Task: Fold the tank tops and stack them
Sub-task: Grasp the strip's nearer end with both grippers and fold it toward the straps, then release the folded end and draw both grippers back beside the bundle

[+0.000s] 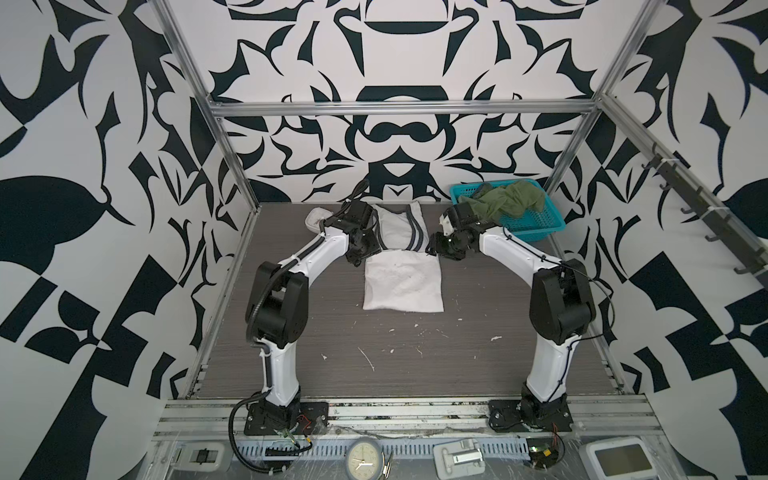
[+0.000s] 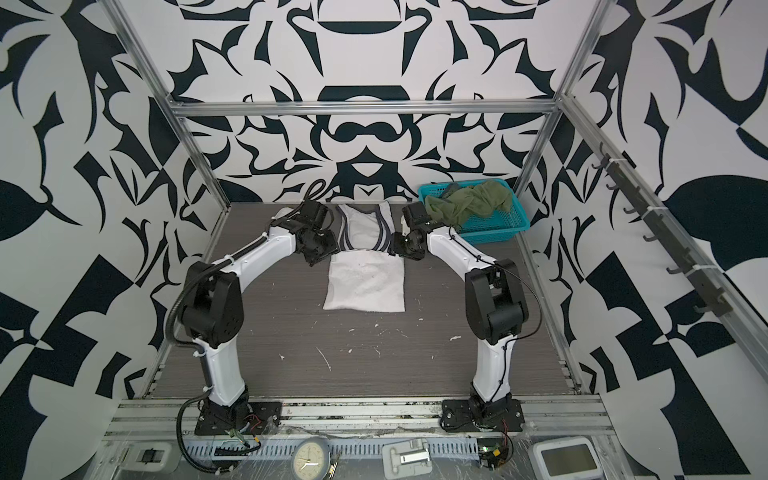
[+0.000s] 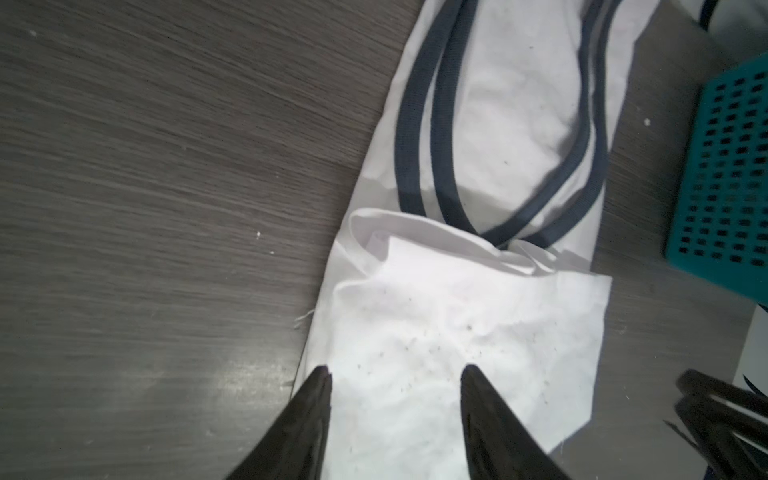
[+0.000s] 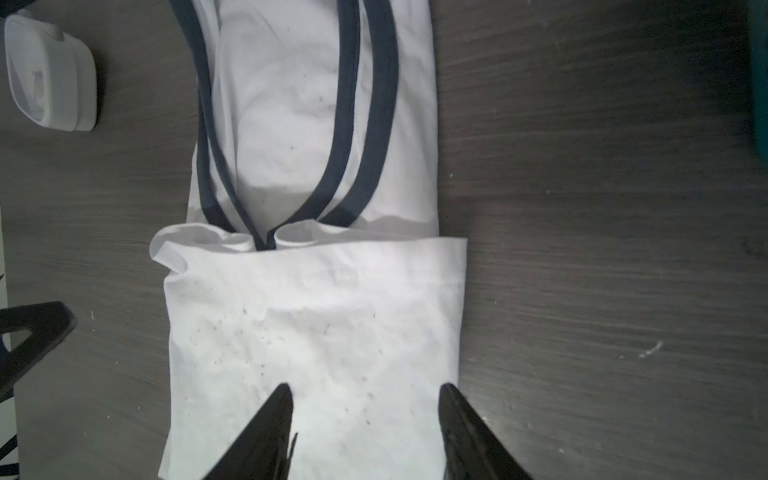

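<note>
White tank top (image 1: 402, 286): flat on the table (image 1: 478, 357), about centre, reaching toward the back wall. Sides folded in to a narrow strip. Hem end doubled up over the middle, giving a plain white square nearer the arm bases, with navy-trimmed straps beyond it. Flap's top edge rumpled at one corner, seen in both wrist views.

Left gripper (image 3: 397, 372): jaws apart, nothing between them, only cloth below. Hangs at the flap's far left corner in both top views, one finger over the flap, the other at its side edge. Not touching the cloth.

Right gripper (image 4: 365, 388): jaws apart as well, empty. Mirrors the left at the flap's far right corner, one finger over white cloth, the other at the side edge. Contact: none.

Olive tank top (image 1: 513, 199): bunched, unfolded, in the teal basket (image 1: 544, 230) at the back right corner, spilling over the rim toward the right arm's wrist.

Small white device (image 4: 50, 75): on the table at back left, near the straps but apart from them.
</note>
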